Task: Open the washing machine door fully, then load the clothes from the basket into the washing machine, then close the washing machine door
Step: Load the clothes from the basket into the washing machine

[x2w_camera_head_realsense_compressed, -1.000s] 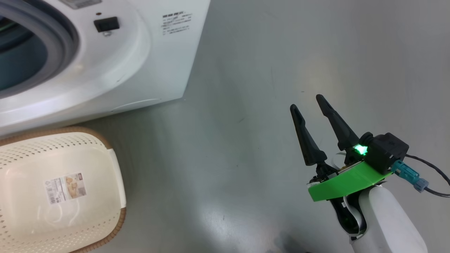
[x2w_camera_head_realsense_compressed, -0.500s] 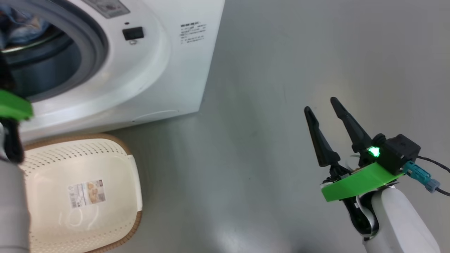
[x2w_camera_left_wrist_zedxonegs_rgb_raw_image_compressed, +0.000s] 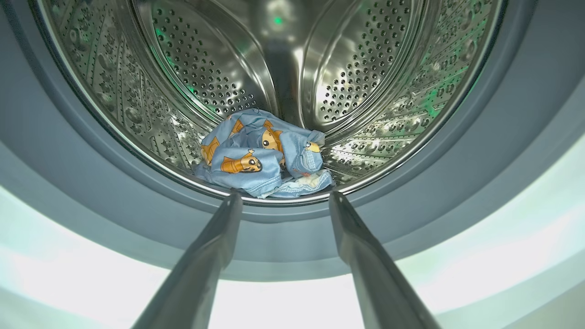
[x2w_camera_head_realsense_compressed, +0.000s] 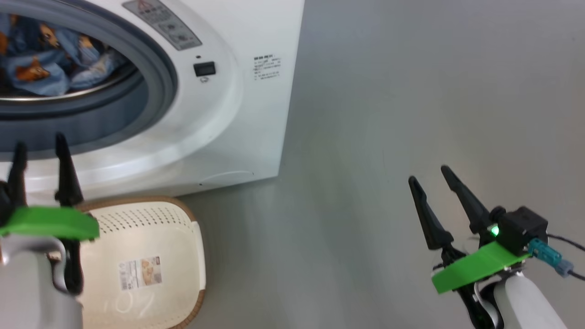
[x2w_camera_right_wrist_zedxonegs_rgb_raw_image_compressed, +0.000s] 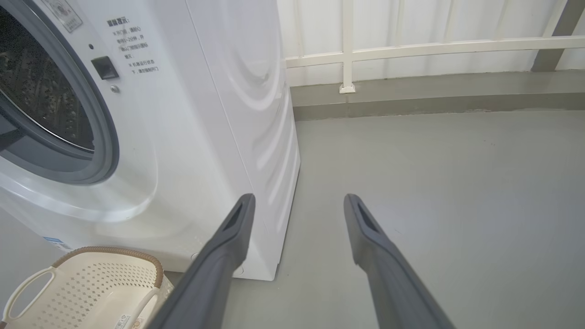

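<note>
Clothes (x2w_camera_left_wrist_zedxonegs_rgb_raw_image_compressed: 263,155) in drum (x2w_camera_left_wrist_zedxonegs_rgb_raw_image_compressed: 365,68) | basket (x2w_camera_head_realsense_compressed: 151,228) part-hidden (left arm (x2w_camera_head_realsense_compressed: 27,283)) | left end effector (x2w_camera_head_realsense_compressed: 39,141), right end effector (x2w_camera_head_realsense_compressed: 428,173) released

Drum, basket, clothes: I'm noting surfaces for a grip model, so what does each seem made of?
Drum: polished steel by its look, mirror-bright with punched holes. Basket: cream moulded plastic, matte, with perforated walls; its brown rim looks woven, perhaps moulded too. Clothes: soft printed fabric, likely cotton, matte and crumpled into folds.

Washing machine (x2w_camera_head_realsense_compressed: 256,128) sticker (x2w_camera_head_realsense_compressed: 162,23) and basket (x2w_camera_head_realsense_compressed: 137,218) label (x2w_camera_head_realsense_compressed: 139,273) are illegible.
</note>
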`<state>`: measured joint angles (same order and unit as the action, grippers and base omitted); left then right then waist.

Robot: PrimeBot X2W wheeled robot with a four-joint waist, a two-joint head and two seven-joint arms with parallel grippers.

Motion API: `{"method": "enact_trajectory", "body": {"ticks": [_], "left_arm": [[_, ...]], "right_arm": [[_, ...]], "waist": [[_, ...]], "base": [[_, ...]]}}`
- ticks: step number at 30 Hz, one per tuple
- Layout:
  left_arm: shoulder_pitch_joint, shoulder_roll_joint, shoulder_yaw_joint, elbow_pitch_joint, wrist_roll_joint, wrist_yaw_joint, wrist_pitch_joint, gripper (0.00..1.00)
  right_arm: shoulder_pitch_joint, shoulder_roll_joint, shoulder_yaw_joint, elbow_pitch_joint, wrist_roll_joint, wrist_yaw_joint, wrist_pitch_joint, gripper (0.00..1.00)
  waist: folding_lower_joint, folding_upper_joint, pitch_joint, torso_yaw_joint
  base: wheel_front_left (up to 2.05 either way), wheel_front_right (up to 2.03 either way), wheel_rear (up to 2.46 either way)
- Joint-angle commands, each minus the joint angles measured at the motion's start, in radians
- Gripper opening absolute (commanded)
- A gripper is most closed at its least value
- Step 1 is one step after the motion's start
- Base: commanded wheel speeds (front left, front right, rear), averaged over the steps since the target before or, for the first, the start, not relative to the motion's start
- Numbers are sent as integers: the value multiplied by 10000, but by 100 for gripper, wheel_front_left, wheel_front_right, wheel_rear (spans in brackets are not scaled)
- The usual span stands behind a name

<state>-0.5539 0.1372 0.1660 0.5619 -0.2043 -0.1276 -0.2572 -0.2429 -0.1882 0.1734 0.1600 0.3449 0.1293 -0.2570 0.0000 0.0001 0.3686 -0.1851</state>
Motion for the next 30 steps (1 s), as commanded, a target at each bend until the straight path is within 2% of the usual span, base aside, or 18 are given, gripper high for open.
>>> {"method": "enact_trajectory", "body": {"ticks": [1,17,30], "left_arm": [[552,267,224,-506,133,-28,-46,100],[3764,-297,334,-2292,443,-30,-46,100],[5504,-688,535,-3459,415,-30,-46,100]], "right_arm": [[339,-117,93,-169,105,14,-48,100],[1544,-398,-228,-136,198,14,-48,100],[2067,-537,-457,-222,206,14,-48,100]], "waist": [[0,-1,-472,182],[0,-1,-1810,472],[0,-1,-2200,466]], "base": [[0,0,0],[0,0,0],[0,0,0]]}}
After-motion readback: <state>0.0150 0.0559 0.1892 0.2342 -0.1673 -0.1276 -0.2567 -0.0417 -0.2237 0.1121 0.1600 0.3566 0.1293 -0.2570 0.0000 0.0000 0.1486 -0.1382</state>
